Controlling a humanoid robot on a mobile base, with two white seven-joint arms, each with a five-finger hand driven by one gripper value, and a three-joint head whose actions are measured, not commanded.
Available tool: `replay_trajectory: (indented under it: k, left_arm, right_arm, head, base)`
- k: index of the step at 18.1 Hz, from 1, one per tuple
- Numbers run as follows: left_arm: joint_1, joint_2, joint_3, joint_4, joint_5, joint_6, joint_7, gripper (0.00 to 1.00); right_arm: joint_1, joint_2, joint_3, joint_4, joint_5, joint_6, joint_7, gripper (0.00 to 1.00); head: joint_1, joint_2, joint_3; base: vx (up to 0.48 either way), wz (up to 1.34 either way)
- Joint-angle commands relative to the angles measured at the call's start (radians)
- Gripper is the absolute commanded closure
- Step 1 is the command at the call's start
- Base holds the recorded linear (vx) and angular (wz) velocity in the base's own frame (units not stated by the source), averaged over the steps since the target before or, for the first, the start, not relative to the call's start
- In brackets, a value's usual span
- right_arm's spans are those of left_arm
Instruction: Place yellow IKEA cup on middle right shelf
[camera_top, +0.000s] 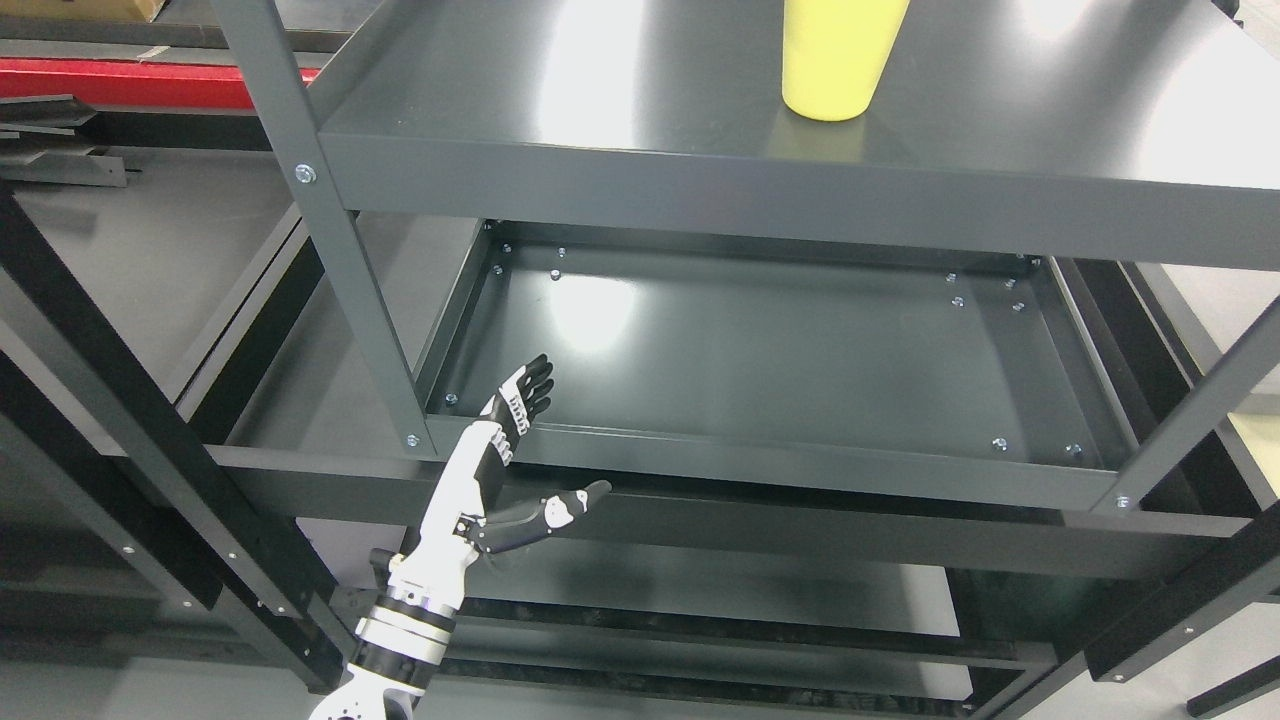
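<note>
Standing upright on the upper dark grey metal shelf (640, 110), the yellow tapered plastic cup (838, 60) sits towards the right half of that glossy surface, its base resting flat and its rim cut off by the top edge of the head view. A faint yellow reflection shows on the metal just beneath it.

Below that shelf lies a lower dark grey metal tray shelf (780, 350) with a raised lip all round and small silver bolts near its corners. A bright glare patch falls on its left part. Grey angled steel uprights (330, 230) carry both levels at the left front, with a matching post at the right front.

The left robot hand (500, 470), white with black fingers (530, 385), comes up from the lower left edge on a white and black forearm. Its fingers are stretched out straight and close together, pointing up and to the right, while the thumb sticks out sideways to the right, well apart from them. It holds nothing. The fingertips lie over the front left lip of the tray shelf, near the left upright, and well apart from the cup above.

At the top left a red bar (120, 82) runs along behind the shelving.
</note>
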Motion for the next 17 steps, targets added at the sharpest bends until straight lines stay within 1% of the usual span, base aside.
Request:
replay_trajectory:
  k: [1, 17]
  left_arm:
    - [0.0, 0.017, 0.019, -0.01, 0.024, -0.002, -0.003, 0.02]
    - [-0.014, 0.017, 0.042, -0.01, 0.025, 0.009, -0.003, 0.02]
  right_arm:
    - [0.014, -0.017, 0.017, 0.0, -0.025, 0.0, 0.001, 0.01]
    - [0.014, -0.017, 0.017, 0.0, -0.025, 0.0, 0.001, 0.01]
  head:
    - [0.0, 0.0, 0.0]
    - [0.0, 0.0, 0.0]
  base:
    - [0.0, 0.0]
    - [-0.003, 0.0]
